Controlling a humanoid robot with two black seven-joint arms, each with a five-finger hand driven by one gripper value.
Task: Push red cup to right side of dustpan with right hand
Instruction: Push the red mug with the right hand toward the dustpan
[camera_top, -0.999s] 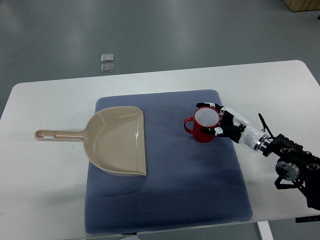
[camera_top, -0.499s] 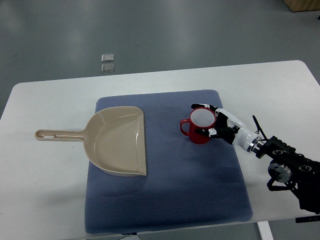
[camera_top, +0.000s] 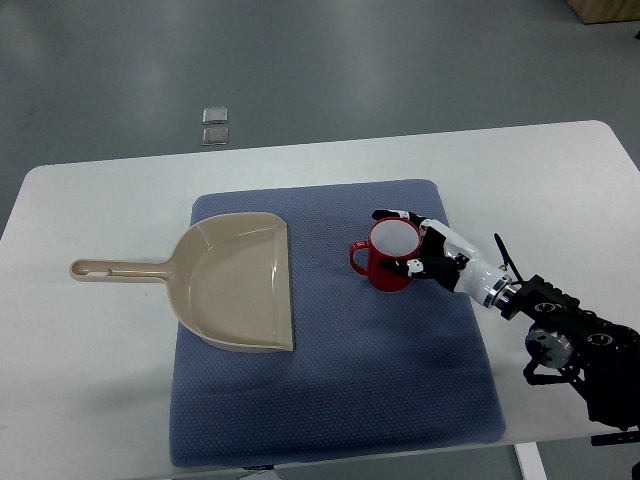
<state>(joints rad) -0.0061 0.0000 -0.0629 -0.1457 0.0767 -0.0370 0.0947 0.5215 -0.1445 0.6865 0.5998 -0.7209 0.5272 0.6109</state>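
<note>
Pushing the red cup (camera_top: 389, 256) across the blue mat (camera_top: 330, 330) toward the dustpan (camera_top: 235, 280), the right hand (camera_top: 432, 255) cups its right side.

The fingers (camera_top: 392, 216) curl around the cup's far and near walls, touching it rather than lifting it. The cup stands upright on the mat, handle pointing left, right of the beige dustpan's open edge with a gap between them, all on the white worktop (camera_top: 100, 400).

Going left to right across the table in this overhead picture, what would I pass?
Dustpan, handle first, then its scoop → red cup on the blue mat → the robot's right hand against the cup → its arm running off to the right.
</note>
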